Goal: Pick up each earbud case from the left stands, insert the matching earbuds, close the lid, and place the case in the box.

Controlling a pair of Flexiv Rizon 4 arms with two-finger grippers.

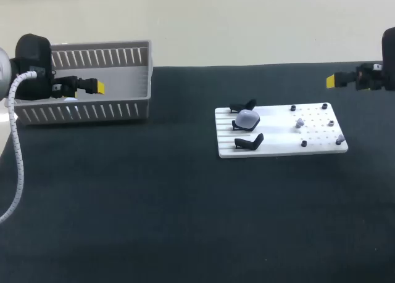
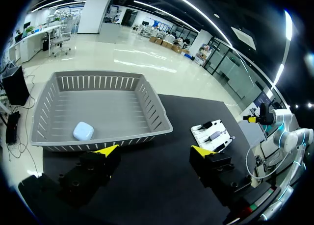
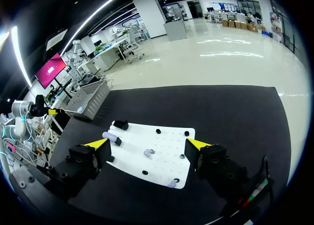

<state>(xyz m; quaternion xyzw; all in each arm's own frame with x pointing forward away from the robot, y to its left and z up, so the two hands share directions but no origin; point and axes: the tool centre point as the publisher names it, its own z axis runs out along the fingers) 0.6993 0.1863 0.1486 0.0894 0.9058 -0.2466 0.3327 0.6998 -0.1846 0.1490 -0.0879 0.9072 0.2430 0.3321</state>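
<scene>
A grey slatted box [image 1: 80,113] stands at the far left of the dark table [image 1: 185,221], and inside it – near its front wall – lies a white, rounded earbud case [image 2: 83,131] with its lid shut. Right of the middle lies a flat white board [image 1: 278,146] with three black stands [image 1: 249,142] in a column along its left side; the middle one carries a second case [image 1: 248,118], pale and domed, while the two outer ones hold nothing. Two small pale earbuds [image 1: 299,122] sit apart on the board's right half.
</scene>
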